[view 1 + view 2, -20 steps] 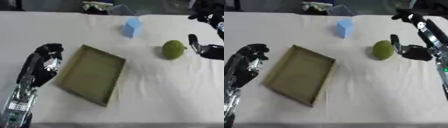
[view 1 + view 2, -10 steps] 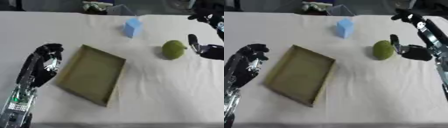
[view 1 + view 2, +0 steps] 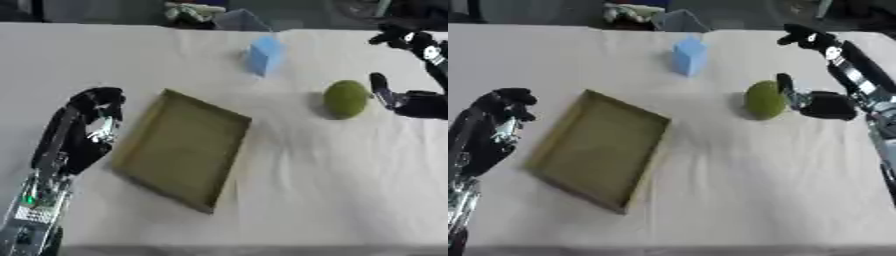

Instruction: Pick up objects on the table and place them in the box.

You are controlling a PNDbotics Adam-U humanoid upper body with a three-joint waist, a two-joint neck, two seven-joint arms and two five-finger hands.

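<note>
White-covered worktop [image 3: 332,190] in view from above. Shallow olive box [image 3: 181,148] lying open and empty a little at 8 o'clock from the centre, turned askew. Light blue block [image 3: 263,54] standing upright toward 12 o'clock, well apart from the box. Green round fruit [image 3: 764,100] resting on the cloth at about 2 o'clock, apart from both.

Right hand [image 3: 820,102] just at 3 o'clock of the fruit, one of its fingers [image 3: 783,83] raised straight beside the fruit's edge and the others spread high toward 1 o'clock; wide open, nothing held, contact with the fruit not possible to tell.

Left hand [image 3: 86,131] low at 9 o'clock, just beside the box's long wall, fingers curled inward with nothing between them.

Some dark and pale clutter [image 3: 197,11] at the far edge, at 12 o'clock, not clear enough to name.
</note>
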